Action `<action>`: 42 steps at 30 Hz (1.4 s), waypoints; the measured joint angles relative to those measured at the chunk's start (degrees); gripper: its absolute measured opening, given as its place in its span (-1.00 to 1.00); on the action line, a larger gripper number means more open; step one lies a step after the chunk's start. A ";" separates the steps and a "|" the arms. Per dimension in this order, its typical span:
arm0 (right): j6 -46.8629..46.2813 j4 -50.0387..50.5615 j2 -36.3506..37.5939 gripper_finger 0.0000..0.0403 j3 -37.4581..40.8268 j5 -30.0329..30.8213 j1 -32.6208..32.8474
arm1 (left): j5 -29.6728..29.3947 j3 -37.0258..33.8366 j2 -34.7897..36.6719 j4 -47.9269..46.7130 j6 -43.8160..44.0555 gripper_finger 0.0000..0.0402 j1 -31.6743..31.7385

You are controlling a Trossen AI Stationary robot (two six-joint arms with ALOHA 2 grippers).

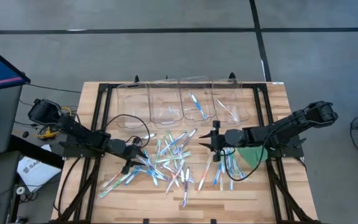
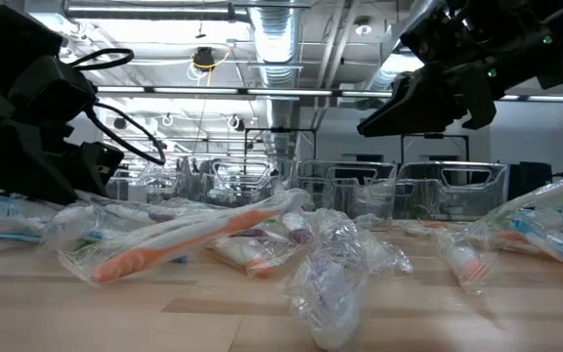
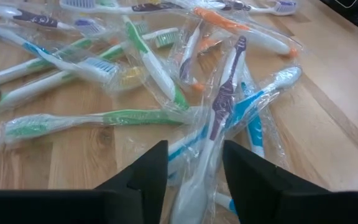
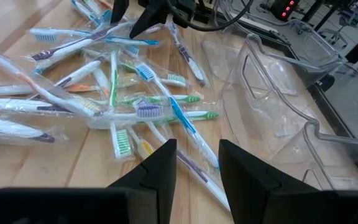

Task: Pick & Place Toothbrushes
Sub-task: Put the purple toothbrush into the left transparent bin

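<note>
Straddling a purple toothbrush in the pile of toothbrushes, the left gripper stands spread; the right gripper, apparently empty, hangs spread above the desk.

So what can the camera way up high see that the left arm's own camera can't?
Only the high view shows both arms, the four clear bins, the flat green disc and the right end effector. Only the left wrist view shows the purple toothbrush in its wrapper running between the left end effector fingers, up close. Both show the toothbrush pile on the wooden table.
</note>
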State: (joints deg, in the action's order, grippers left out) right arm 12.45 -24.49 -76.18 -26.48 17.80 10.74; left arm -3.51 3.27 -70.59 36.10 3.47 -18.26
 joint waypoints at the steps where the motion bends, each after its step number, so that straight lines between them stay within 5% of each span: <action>1: 0.00 0.00 0.00 -0.44 0.00 0.00 0.00 | 0.00 0.00 0.00 0.00 -0.05 -0.33 0.00; 13: 0.13 0.00 0.00 -0.44 -0.01 0.02 0.00 | -0.59 0.00 0.02 0.09 -0.21 -0.82 0.00; 42: 0.92 -3.91 0.02 -0.44 -0.02 0.04 -0.04 | -5.06 8.38 4.01 -1.10 1.23 -0.83 -1.70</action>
State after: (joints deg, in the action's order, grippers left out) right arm 13.36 -28.40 -76.16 -26.50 17.85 10.70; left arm -8.57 11.65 -66.57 35.00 4.71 -19.97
